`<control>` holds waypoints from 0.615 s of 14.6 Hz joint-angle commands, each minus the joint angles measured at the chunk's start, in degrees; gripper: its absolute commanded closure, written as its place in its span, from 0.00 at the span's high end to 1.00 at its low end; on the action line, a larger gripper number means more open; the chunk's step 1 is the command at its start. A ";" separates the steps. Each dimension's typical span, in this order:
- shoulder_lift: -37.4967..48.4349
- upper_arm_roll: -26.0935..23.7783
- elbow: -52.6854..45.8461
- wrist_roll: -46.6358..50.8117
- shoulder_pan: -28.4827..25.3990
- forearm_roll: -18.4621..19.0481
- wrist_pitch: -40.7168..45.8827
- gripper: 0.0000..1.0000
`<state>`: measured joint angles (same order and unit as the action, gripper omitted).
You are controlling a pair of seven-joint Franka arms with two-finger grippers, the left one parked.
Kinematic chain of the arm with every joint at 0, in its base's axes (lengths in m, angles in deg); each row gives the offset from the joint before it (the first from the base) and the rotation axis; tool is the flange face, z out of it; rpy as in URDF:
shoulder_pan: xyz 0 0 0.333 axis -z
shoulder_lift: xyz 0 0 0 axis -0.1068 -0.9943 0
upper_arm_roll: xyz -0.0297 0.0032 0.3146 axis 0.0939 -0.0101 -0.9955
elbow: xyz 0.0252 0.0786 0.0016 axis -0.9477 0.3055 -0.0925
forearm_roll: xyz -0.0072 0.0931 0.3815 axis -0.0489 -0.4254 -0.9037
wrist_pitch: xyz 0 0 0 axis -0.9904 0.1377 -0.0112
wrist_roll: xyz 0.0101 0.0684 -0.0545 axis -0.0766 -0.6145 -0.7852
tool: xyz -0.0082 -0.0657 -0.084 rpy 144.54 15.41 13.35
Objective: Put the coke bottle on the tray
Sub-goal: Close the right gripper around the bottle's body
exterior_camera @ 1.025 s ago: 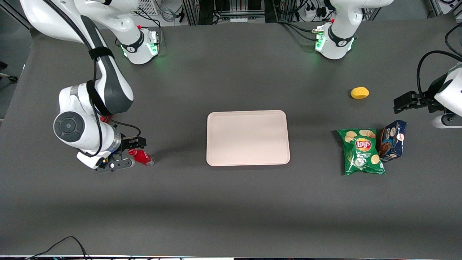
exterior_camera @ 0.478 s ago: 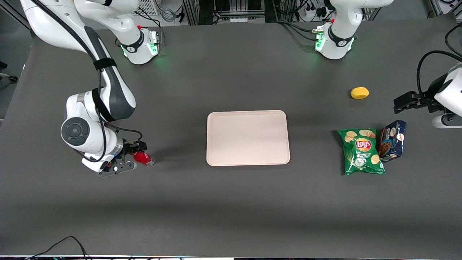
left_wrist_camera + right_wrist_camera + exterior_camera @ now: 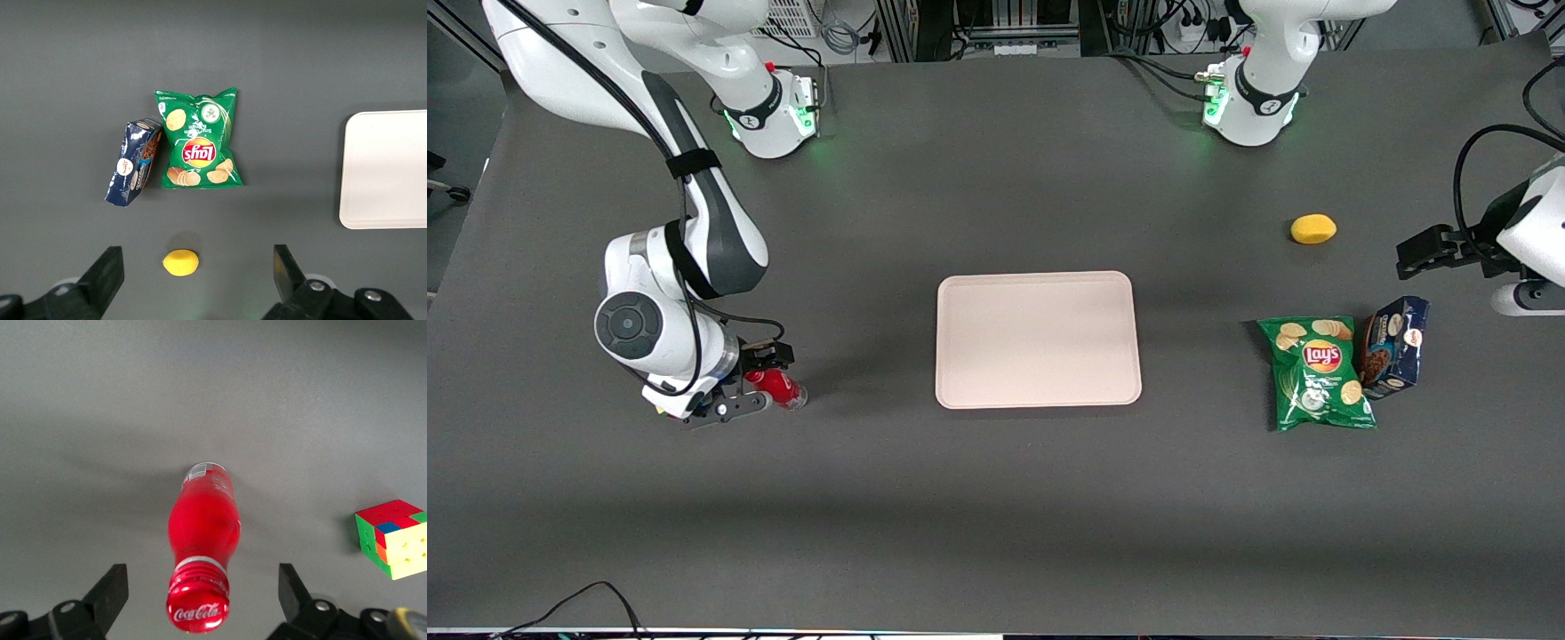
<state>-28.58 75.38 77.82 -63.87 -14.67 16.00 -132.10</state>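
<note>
Toward the working arm's end of the dark grey table (image 3: 996,498), the right arm's gripper (image 3: 754,380) has moved in over the slim red coke bottle (image 3: 202,547), jaws open on either side of it and not yet closed. Standing upright, cap up, the bottle remains well apart from the pale pink-beige rectangular tray (image 3: 1038,339), so grasping comes next.

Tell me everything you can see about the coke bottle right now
The coke bottle is a small, slim bottle, red over most of its body, with a red cap bearing white Coca-Cola script and a clear-looking base. It looks like plastic. In the wrist view it appears to stand upright on the dark table, toward the working arm's end, well apart from the tray. The gripper hangs open over it, one finger on each side of the cap, neither touching. A colourful cube sits nearby, apart from it.
</note>
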 commanded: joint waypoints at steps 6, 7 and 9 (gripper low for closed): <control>-0.04 0.21 0.41 -4.08 0.63 0.69 -2.19 0.89; -0.04 0.21 0.49 -4.08 0.63 0.69 -2.71 0.89; -0.30 0.21 0.49 -4.08 0.63 0.69 -3.33 0.75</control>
<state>-28.58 75.60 78.20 -66.54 -14.23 16.00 -133.89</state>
